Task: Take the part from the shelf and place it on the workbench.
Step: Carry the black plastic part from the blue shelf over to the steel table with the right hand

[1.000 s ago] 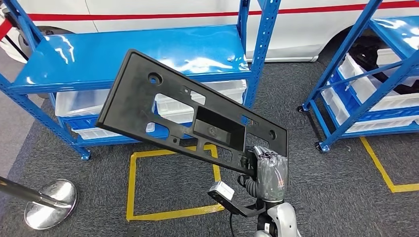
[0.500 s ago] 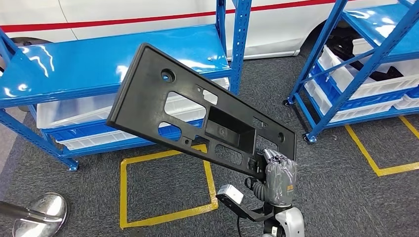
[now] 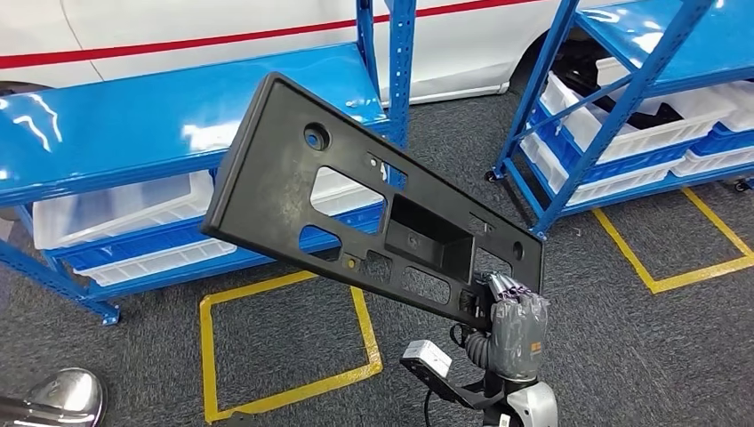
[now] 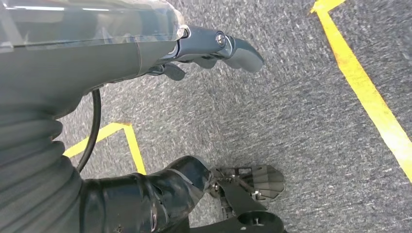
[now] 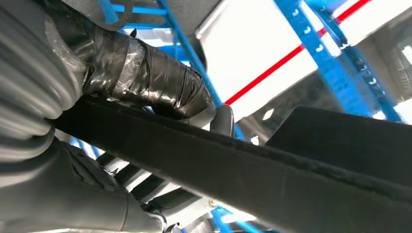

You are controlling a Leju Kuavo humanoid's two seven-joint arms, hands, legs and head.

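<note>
The robot's right hand (image 3: 514, 322) grips the part (image 3: 373, 213), a long black plastic panel with cut-outs, by one corner; its fingers (image 3: 504, 286) wrap over the panel's edge, and the right wrist view shows the taped thumb (image 5: 145, 77) pressed against the panel (image 5: 252, 170) from the other side. From the fingers the panel runs up and away to the robot's left, its long axis slanted, so nearly all of its length hangs out beyond the grip, held in the air above the grey floor (image 3: 622, 347) and its yellow floor markings (image 3: 284, 338). The left hand (image 4: 214, 46) hangs low over the floor, holding nothing, with its fingers loosely apart, well away from the part.

Beyond the fingers stands a blue shelf (image 3: 133, 124) with clear bins (image 3: 124, 205) on its lower level; their contents cannot be made out. To the right of the fingers a second blue shelf (image 3: 622, 80) carries white bins (image 3: 622, 124) with dark parts lying in some of them.

The part is off the shelf, so the carry to the table looks like the step in hand. With so much length beyond one corner grip, the far end could swing or sag.
</note>
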